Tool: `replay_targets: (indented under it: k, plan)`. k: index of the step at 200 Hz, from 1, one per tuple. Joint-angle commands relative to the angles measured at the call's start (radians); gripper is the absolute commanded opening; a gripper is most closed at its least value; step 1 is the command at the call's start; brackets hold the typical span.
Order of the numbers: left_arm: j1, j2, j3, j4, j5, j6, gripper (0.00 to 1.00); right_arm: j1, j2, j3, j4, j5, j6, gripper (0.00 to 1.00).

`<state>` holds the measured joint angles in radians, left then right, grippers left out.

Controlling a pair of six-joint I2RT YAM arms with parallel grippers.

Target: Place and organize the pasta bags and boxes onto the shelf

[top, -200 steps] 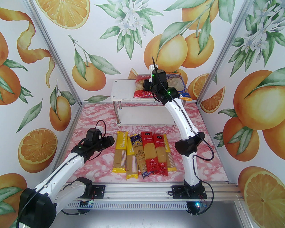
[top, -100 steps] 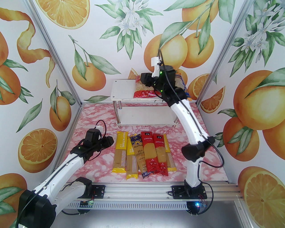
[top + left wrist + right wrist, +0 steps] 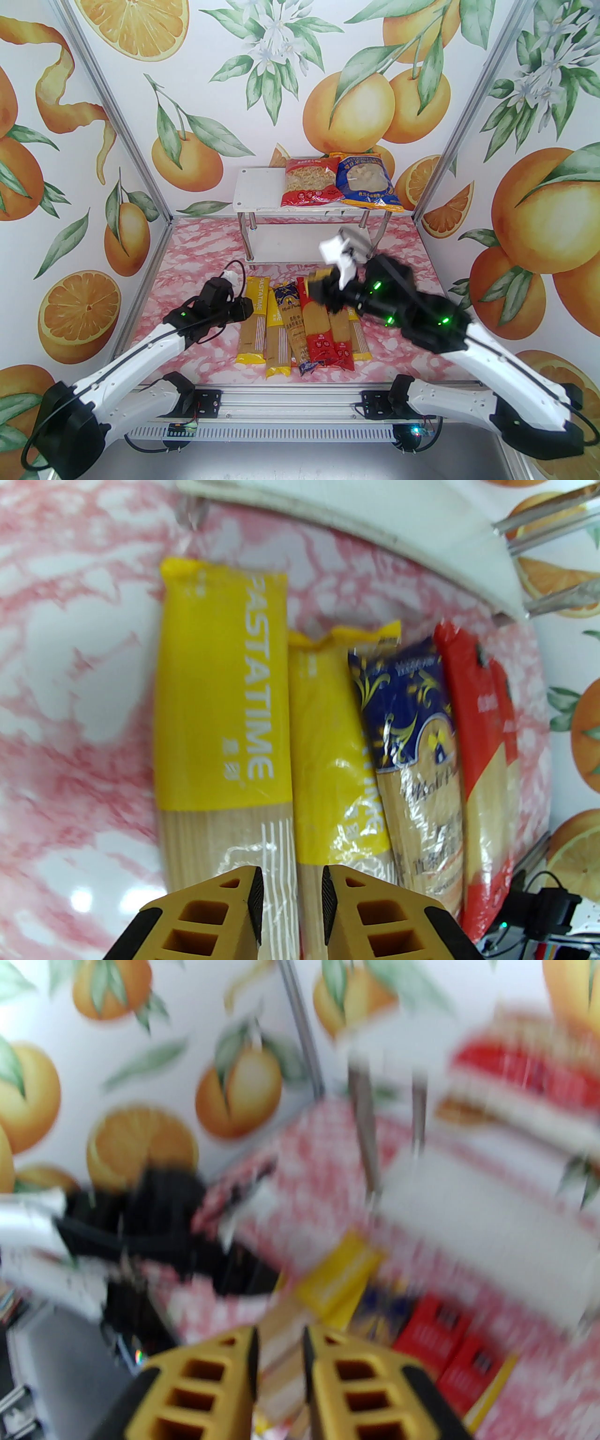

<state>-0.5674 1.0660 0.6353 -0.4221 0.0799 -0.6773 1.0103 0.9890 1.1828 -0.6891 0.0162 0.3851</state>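
Sitting side by side on shelf (image 3: 258,192) top: red bag (image 3: 309,183), blue bag (image 3: 368,180). Lying on desk (image 3: 187,243) in front: spaghetti packs (image 3: 300,328). We are hovering left hand (image 3: 291,888) and right hand (image 3: 280,1339) over packs, each narrowly parted, empty. Next, likely: widening, lowering, gripping yellow pack (image 3: 220,691).

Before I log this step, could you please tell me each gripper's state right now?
Left gripper: slightly open, holding nothing.
Right gripper: slightly open, holding nothing, though blurred.
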Motion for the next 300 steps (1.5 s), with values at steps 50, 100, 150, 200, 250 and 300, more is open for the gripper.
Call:
replay_targets:
  k: [50,100,150,200,250,300]
  plan:
    - [-0.068,0.098,0.026,0.108,0.019,-0.075,0.33,0.061,-0.020,-0.359,-0.057,0.181,0.462,0.63]
    - [-0.078,0.071,0.026,0.082,0.007,-0.083,0.34,0.013,0.106,-0.387,0.003,0.163,0.486,0.84]
    - [-0.078,0.045,0.020,0.014,-0.002,-0.063,0.36,-0.096,0.161,-0.431,0.086,0.114,0.453,0.87]
    - [-0.063,0.067,-0.083,0.121,0.036,-0.122,0.37,-0.125,0.263,-0.418,0.139,0.031,0.390,0.88]
    - [-0.062,0.144,-0.052,0.170,0.064,-0.112,0.37,-0.141,0.338,-0.417,0.185,-0.011,0.375,0.88]
    - [-0.033,0.168,-0.078,0.206,0.079,-0.120,0.38,-0.110,0.442,-0.381,0.282,-0.149,0.370,0.78]
